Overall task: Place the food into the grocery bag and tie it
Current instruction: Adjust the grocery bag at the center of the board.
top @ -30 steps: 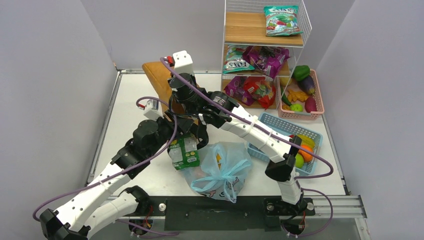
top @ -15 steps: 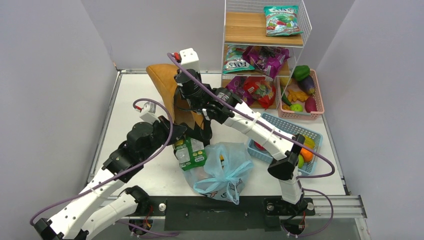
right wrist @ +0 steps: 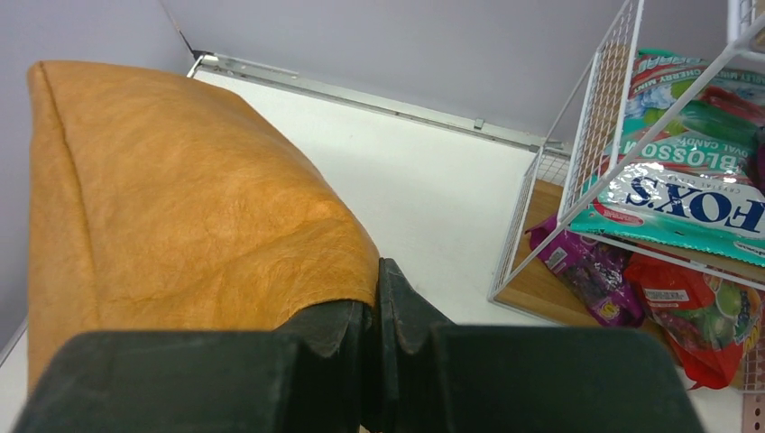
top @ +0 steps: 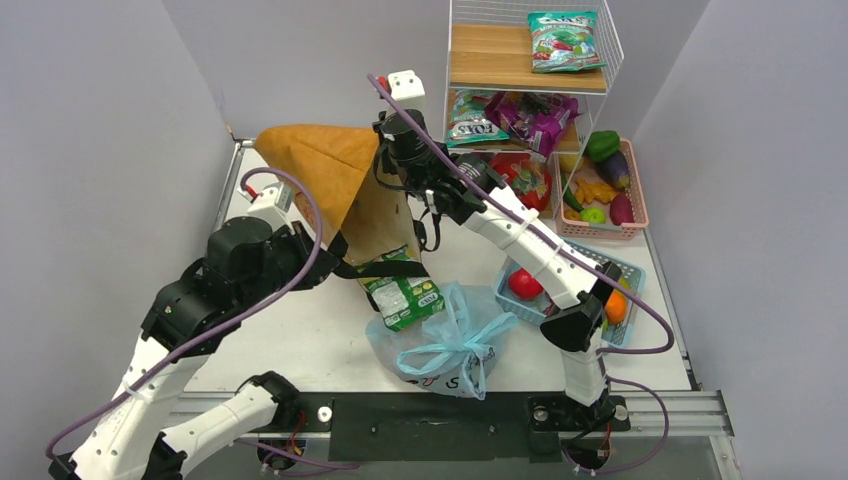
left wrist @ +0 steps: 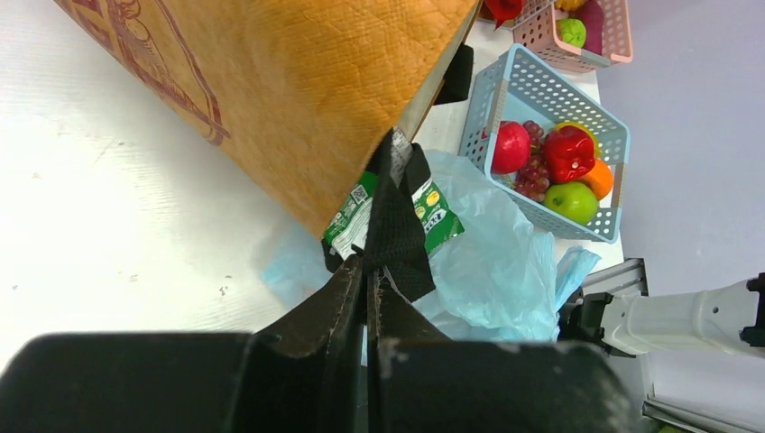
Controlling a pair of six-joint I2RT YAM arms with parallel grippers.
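Note:
The grocery bag, light blue and crinkly, lies at the near middle of the table with its handles bunched on top; it also shows in the left wrist view. The food, a red apple, a red pepper, a green apple and an orange, sits in a blue basket to the right. A tan-orange tote hangs tipped above the table. My right gripper is shut on its edge. My left gripper is shut on its black strap. A green packet pokes out of the tote's mouth.
A white wire shelf with candy bags stands at the back right. Beside it a pink basket holds vegetables. Grey walls close in the left and right sides. The right arm stretches across above the blue basket.
The left gripper has closed on the tote's black strap and pulled left. The right gripper has pulled the tote's edge back and to the right. The green packet has slid further out.

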